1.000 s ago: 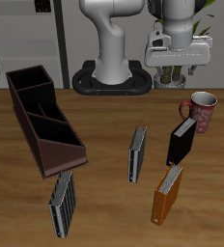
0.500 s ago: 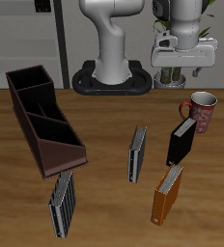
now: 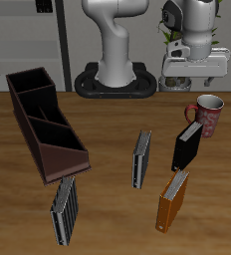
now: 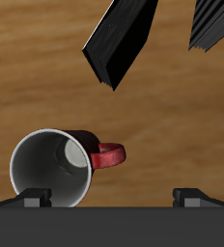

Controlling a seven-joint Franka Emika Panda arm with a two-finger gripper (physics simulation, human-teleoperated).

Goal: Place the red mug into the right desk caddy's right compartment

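Observation:
The red mug (image 3: 208, 115) stands upright on the table beside the upright black book (image 3: 187, 146). In the wrist view its pale inside (image 4: 49, 171) and red handle (image 4: 109, 154) show from above. My gripper (image 3: 192, 86) hangs open and empty above the table, a little behind and above the mug. In the wrist view (image 4: 114, 198) the mug sits close to one fingertip (image 4: 35, 199). The right desk caddy (image 3: 45, 125) lies far across the table. Its right compartment (image 3: 28, 83) is the back end, opposite the tall sloping end.
A grey book (image 3: 141, 157) stands mid-table, and an orange book (image 3: 172, 199) stands nearer the front edge. Another grey book (image 3: 65, 207) stands in front of the caddy's sloping end. The robot base (image 3: 115, 80) is at the back.
My gripper has moved sideways, away from the robot base, and now hangs more nearly over the mug. The mug, books and caddy have not moved.

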